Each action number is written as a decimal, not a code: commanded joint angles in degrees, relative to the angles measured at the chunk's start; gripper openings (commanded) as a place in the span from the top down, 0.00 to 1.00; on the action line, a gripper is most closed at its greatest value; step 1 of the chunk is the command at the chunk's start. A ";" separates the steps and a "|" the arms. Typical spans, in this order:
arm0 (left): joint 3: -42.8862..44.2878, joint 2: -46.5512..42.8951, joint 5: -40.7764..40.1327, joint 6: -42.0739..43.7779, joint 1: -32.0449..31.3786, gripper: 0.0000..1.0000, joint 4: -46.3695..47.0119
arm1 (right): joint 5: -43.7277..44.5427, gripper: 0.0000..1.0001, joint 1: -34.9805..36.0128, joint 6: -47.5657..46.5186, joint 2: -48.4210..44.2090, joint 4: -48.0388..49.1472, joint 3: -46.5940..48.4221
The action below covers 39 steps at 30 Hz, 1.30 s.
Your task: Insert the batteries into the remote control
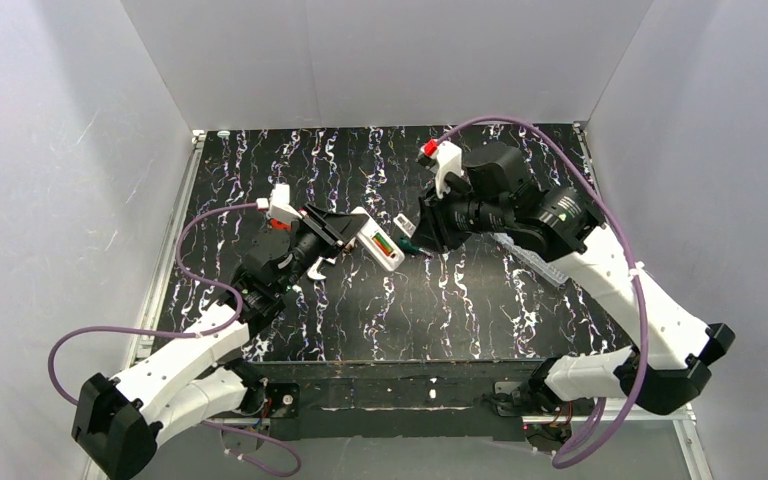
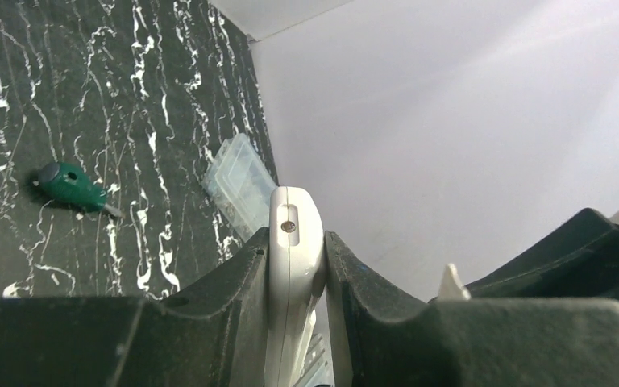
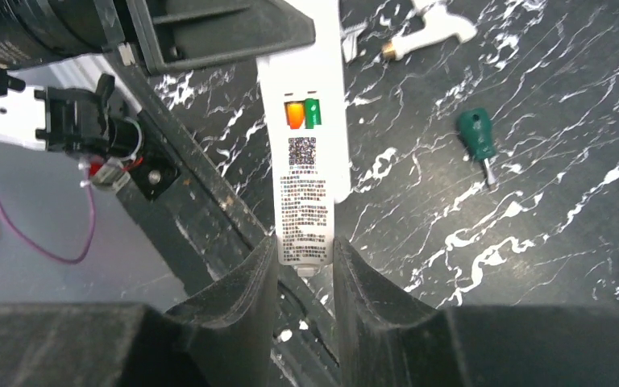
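White remote (image 1: 380, 243) is clamped mid-air by the left gripper (image 2: 296, 242), back facing out so the bay's reachable, orange battery (image 3: 294, 114) inside. Right gripper (image 3: 306, 258) pinches the cover (image 3: 306, 218), probably to slide it shut.

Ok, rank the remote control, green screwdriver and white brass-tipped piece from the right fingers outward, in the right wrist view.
1. remote control: held by the left gripper, just beyond the cover in the right fingers.
2. green screwdriver: on the table, to the right.
3. white brass-tipped piece: farthest, at the view's top edge.
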 commanded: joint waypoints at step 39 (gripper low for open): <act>3.43 0.89 2.37 -1.83 0.35 1.00 9.47 | 3.48 0.75 4.94 -4.24 17.42 -13.83 16.77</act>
